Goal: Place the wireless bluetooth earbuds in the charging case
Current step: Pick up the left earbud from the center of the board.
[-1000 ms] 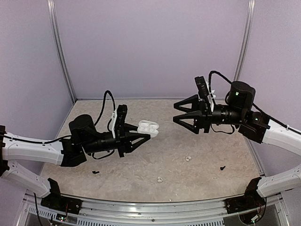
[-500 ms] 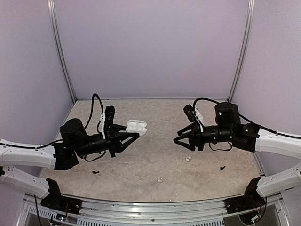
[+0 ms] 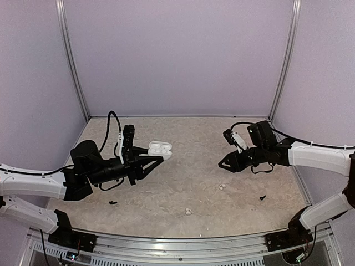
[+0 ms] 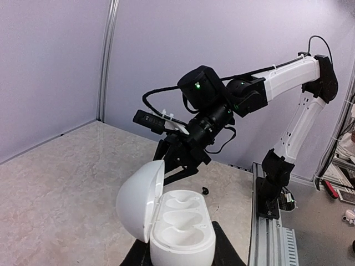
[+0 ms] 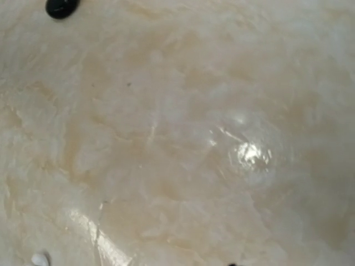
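Right gripper [image 3: 223, 164] lower now, part-open, empty (earbud [image 3: 222, 187], screw [image 3: 262, 197] nearby); left gripper [image 3: 151, 157] tight on charging case [image 3: 160, 148].

The top external camera sits high above and behind the arm bases. It faces the far wall and looks down from well back, so the whole table [image 3: 194, 172] and both arms fit in. The left wrist camera rides low, very near the open charging case [image 4: 180, 230] at its bottom edge, and looks across the table toward the right arm [image 4: 283, 77]. These two views share that arm and the table's right part. The right wrist camera points down at a slant, very close to the table's marbled surface.
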Controlling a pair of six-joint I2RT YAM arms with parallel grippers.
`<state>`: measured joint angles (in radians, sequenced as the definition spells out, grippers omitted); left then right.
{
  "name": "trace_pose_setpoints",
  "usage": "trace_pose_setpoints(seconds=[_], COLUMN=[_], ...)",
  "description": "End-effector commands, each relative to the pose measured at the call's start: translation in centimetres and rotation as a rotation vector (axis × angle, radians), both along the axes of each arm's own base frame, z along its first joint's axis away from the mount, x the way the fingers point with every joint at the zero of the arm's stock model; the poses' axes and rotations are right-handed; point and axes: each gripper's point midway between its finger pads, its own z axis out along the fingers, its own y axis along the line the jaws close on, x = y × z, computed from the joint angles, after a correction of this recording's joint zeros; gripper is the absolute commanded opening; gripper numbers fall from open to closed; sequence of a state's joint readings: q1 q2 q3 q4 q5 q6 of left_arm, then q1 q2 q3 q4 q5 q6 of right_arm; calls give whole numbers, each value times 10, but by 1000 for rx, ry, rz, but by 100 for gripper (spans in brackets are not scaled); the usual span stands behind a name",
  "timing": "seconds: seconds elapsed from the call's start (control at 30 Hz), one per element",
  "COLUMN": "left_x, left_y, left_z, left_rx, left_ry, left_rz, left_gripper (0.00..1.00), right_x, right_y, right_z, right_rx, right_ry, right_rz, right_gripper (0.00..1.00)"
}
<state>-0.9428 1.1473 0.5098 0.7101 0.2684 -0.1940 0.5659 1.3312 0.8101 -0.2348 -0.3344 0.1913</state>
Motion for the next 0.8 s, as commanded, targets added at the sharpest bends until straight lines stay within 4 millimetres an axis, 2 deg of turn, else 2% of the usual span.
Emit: trace_pose_setpoints(seconds=[0.0, 0.17, 0.27, 0.37, 0.77], left_x=[1, 0, 1, 1, 2], left_y=[5, 5, 6, 8, 8], left_z=[9, 6, 2, 4, 3], left_rx=[-33, -28, -24, -33, -37], left_ry=[-26, -21, -13, -16, -10], left_rz=[14, 8, 10, 18, 16], left_gripper=[15, 15, 15, 15, 15], right_x=[-5, -19, -39, -57, -102], right_y=[0, 21, 43, 54, 86], right_z=[-19, -18, -16, -26, -65], right_rx=[47, 129, 119, 87, 18], right_ry=[118, 152, 130, 143, 232], right_rz=[14, 123, 218, 274, 345], right_gripper=[39, 39, 40, 40, 35])
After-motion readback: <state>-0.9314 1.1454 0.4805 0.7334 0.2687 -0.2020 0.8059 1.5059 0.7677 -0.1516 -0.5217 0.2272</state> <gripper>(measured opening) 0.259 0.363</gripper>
